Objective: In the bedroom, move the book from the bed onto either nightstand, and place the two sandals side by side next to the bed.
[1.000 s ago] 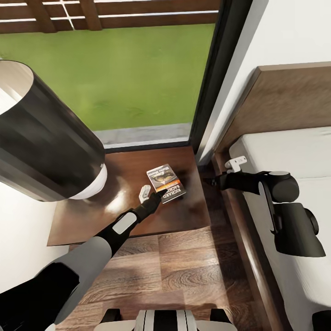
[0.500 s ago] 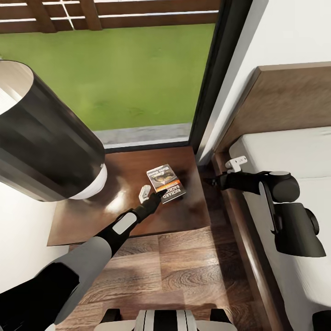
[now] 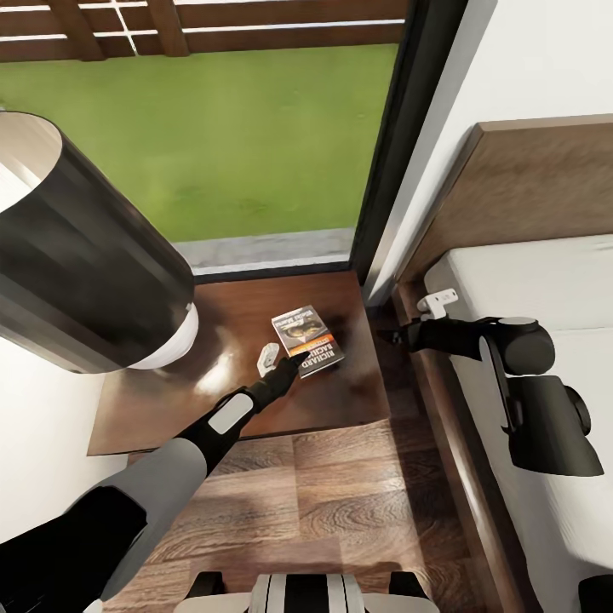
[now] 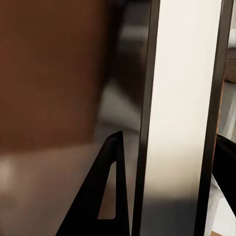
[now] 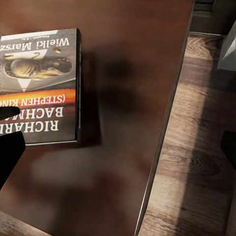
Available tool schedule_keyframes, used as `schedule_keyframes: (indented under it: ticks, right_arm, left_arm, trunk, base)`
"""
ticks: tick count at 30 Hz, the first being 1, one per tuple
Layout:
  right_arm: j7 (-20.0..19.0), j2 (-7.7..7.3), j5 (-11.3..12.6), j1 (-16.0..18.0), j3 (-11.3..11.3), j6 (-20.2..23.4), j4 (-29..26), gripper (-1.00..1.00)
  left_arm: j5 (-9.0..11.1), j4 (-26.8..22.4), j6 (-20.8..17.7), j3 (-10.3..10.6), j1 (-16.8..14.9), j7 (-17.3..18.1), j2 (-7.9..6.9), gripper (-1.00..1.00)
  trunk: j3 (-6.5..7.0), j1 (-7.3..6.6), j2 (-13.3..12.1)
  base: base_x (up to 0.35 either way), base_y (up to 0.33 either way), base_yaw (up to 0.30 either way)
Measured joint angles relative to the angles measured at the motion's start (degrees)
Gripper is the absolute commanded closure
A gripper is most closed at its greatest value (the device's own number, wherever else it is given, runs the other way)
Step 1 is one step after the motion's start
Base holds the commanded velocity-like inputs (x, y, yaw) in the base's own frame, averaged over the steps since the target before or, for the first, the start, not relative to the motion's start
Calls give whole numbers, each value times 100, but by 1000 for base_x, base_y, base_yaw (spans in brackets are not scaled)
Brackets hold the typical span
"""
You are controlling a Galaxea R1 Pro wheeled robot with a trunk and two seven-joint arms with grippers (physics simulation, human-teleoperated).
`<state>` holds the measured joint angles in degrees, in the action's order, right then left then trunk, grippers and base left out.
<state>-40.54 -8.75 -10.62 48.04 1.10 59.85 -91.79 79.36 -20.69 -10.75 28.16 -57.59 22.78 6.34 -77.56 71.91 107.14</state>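
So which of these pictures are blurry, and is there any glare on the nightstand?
Left wrist view: heavily blurred, brown and white surfaces smeared, two dark fingers in sight. Right wrist view: sharp enough to read the book, its soft shadow beside it. Head view: pale glare patches on the nightstand near the lamp.

The nightstand [image 3: 340, 400] is showing glossy dark wood, the floor [image 3: 340, 502] matt wood planks, the book [image 3: 305, 339] a smooth printed paper cover, the lampshade [image 3: 77, 255] shiny metal.

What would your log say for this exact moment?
book: flat on nightstand | left fingers: open, at book's near edge | bed: right of nightstand
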Motion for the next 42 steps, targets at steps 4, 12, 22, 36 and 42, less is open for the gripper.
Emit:
schedule_keyframes:
  ticks: [4,12,22,36,42]
  right_arm:
    - [1,0,-2,0,8,0,0,-100]
    - [3,0,-1,-6,15,0,0,-100]
    - [1,10,1,-6,26,0,0,-100]
    - [4,25,-2,-7,46,0,2,-100]
    - [4,18,-3,-2,45,0,6,-100]
  left_arm:
    - [-6,-1,-30,3,0,-82,2,100]
    - [-3,-3,-51,0,-1,-153,1,100]
    - [2,-3,-70,0,-1,-167,0,100]
    - [-4,-2,-204,-1,4,-179,0,-100]
    - [23,-9,-200,-15,31,-161,1,-100]
  trunk:
    - [0,0,0]
    - [0,0,0]
    - [0,0,0]
    - [0,0,0]
    - [0,0,0]
  base:
    - [0,0,0]
    - [0,0,0]
    - [0,0,0]
    - [0,0,0]
    - [0,0,0]
